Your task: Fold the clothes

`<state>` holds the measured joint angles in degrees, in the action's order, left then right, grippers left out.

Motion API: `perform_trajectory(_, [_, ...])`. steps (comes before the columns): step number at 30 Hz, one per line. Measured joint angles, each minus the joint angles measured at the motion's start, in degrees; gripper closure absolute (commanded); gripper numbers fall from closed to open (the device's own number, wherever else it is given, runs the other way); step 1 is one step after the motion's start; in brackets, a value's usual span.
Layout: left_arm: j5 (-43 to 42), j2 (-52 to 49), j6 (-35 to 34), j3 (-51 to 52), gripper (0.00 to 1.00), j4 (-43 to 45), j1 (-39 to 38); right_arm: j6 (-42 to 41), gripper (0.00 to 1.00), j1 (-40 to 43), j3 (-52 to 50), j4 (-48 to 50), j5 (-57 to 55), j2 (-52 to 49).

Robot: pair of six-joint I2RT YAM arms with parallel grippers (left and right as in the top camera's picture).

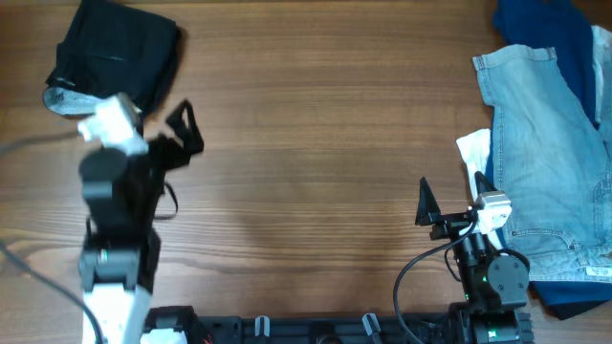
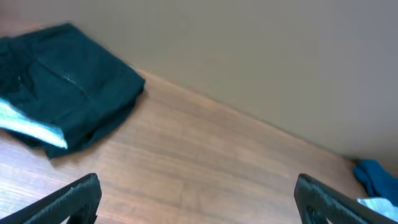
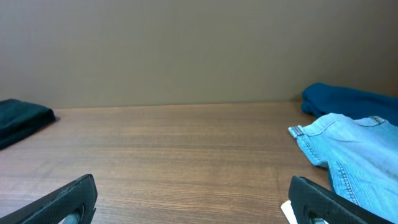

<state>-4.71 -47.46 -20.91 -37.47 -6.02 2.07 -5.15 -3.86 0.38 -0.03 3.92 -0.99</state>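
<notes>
Brown wood-grain worktop (image 1: 316, 143) fills my overhead feed, with a plain wall (image 3: 199, 50) behind it on the wrist feeds. My left gripper (image 2: 199, 196) is spread wide with nothing between its fingers, near the left edge. Just beyond it, the black shorts (image 1: 120, 48) lie folded in the far left corner. My right gripper (image 3: 193, 194) is likewise released and empty; beside it pale blue denim (image 1: 540, 143) spreads along the right edge, partly over a dark blue garment (image 1: 540, 24) in the far right corner

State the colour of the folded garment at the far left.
Black: the shorts show it best in the overhead view.
</notes>
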Motion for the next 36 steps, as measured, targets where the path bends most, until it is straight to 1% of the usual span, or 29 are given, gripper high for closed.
perform_trajectory(4, [-1.66,10.27,1.86,11.04,0.00,5.86,1.16,0.00,0.00,0.00,0.00,0.00,0.00,0.00])
perform_trajectory(7, [-2.12,17.42,2.51,18.75,0.00,8.59,1.88,0.00,0.00,0.00,0.00,0.02,0.00,0.00])
perform_trajectory(14, [-2.29,30.62,2.86,29.14,0.00,9.57,2.84,-0.02,0.00,0.00,0.00,0.02,0.00,0.00])
perform_trajectory(18, [-2.32,35.39,2.86,30.93,0.00,9.70,2.84,-0.02,0.00,0.00,0.00,0.02,0.00,0.00])
perform_trajectory(31, [-2.05,43.25,2.89,31.65,0.00,9.79,2.93,0.00,0.00,0.00,0.00,0.02,0.00,0.00])
perform_trajectory(36, [-1.99,46.01,3.02,31.80,0.00,7.50,2.93,-0.02,0.00,0.00,0.00,0.02,0.00,0.00])
